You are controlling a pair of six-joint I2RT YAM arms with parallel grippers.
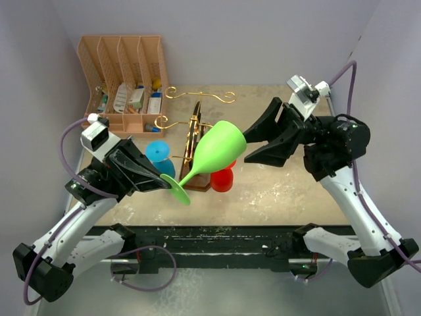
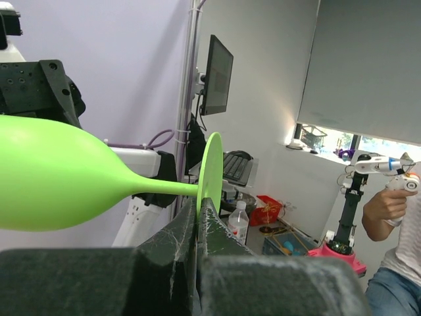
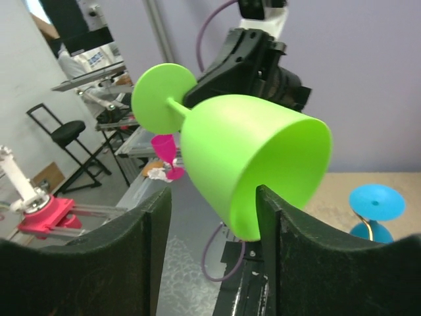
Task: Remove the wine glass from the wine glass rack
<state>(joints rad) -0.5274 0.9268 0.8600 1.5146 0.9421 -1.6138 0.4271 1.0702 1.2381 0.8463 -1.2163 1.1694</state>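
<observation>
Glassware first — the green wine glass (image 1: 217, 148) lay on its side in the air above the wine glass rack (image 1: 195, 125), with its foot toward the left arm and its bowl mouth toward the right. The left gripper (image 1: 168, 179) was clamped tight on the round foot. Its wrist view showed the disc pinched edge-on between the two dark fingers (image 2: 217, 230), and the stem ran out bare to the bowl. The right gripper (image 1: 248, 146) was about half open and closing at the bowl's mouth, one finger on each side of it; whether either finger touched the bowl could not be told. Two more glasses were at the rack near its dark wooden base — a blue glass (image 1: 158, 153) on its left side and a red glass (image 1: 223, 179) at its near right. A peach file organiser (image 1: 122, 66) stood at the far left corner of the table (image 1: 289, 191).
</observation>
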